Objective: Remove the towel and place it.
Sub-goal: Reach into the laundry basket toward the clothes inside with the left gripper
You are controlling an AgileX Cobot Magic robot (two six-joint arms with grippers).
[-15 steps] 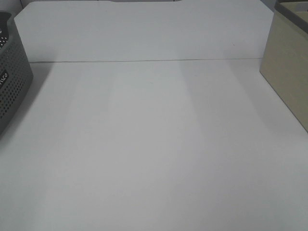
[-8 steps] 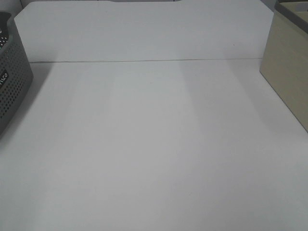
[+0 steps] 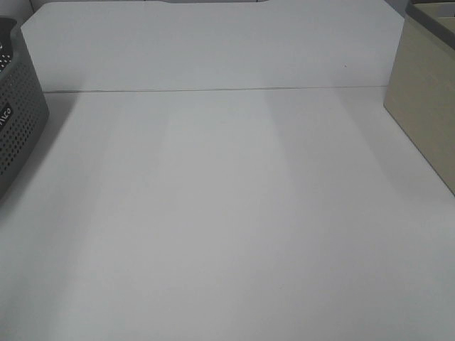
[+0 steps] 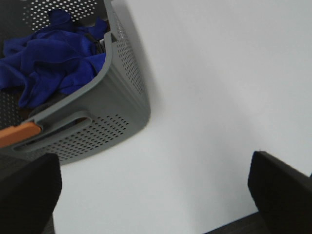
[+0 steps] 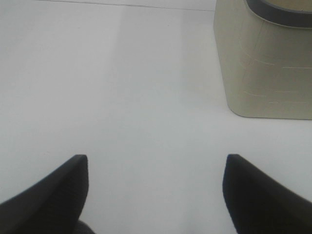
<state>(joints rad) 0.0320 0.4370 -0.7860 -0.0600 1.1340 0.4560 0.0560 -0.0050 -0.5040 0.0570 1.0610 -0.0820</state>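
Left wrist view showed the towel (image 4: pixel 48 58) crumpled inside the grey basket (image 4: pixel 122 97), apart from the left hand (image 4: pixel 156 192), wide open and empty over the desk (image 4: pixel 219 73). The right hand (image 5: pixel 156 192), likewise open and empty, was near a beige bin (image 5: pixel 263 73).

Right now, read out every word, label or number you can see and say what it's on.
White lettering on the side of the grey perforated plastic basket: cut off at the picture's edge and blurred, not readable.
No text shows on the beige box or the crumpled royal-blue towel in the basket.
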